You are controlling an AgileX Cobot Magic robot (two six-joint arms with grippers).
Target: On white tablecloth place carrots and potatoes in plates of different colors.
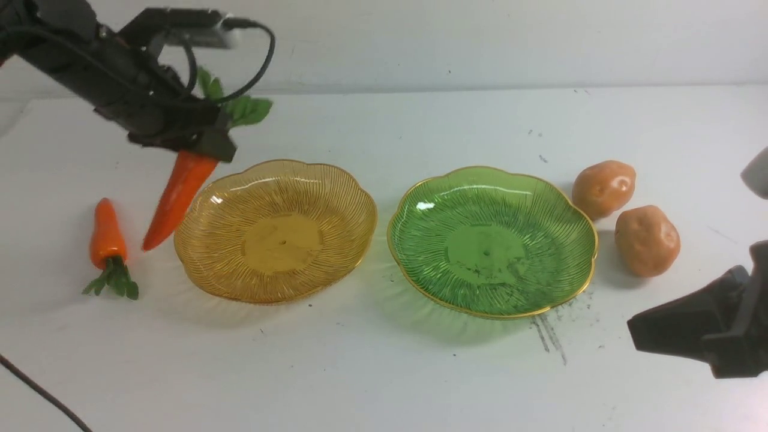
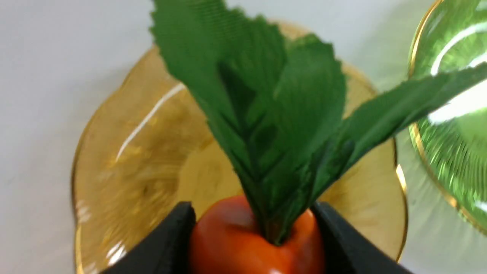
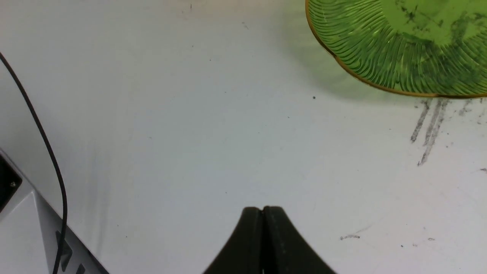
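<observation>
My left gripper (image 1: 201, 150) is shut on an orange carrot (image 1: 177, 195) near its leafy top and holds it in the air, tip down, at the left rim of the amber-yellow plate (image 1: 336, 180). In the left wrist view the carrot (image 2: 236, 239) sits between the black fingers (image 2: 167, 243) above that plate (image 2: 125, 160). A second carrot (image 1: 107, 234) lies on the white tablecloth (image 1: 384, 372) further left. The green plate (image 1: 564, 216) stands empty at centre right. Two potatoes (image 1: 603, 187) (image 1: 647, 240) lie right of it. My right gripper (image 3: 263, 209) is shut and empty, low at the front right (image 1: 636, 330).
A black cable (image 3: 45, 144) and a grey robot base part (image 3: 23, 228) show in the right wrist view. The same cable (image 1: 42, 393) crosses the front left corner. Grey scuff streaks (image 1: 549, 336) mark the cloth in front of the green plate.
</observation>
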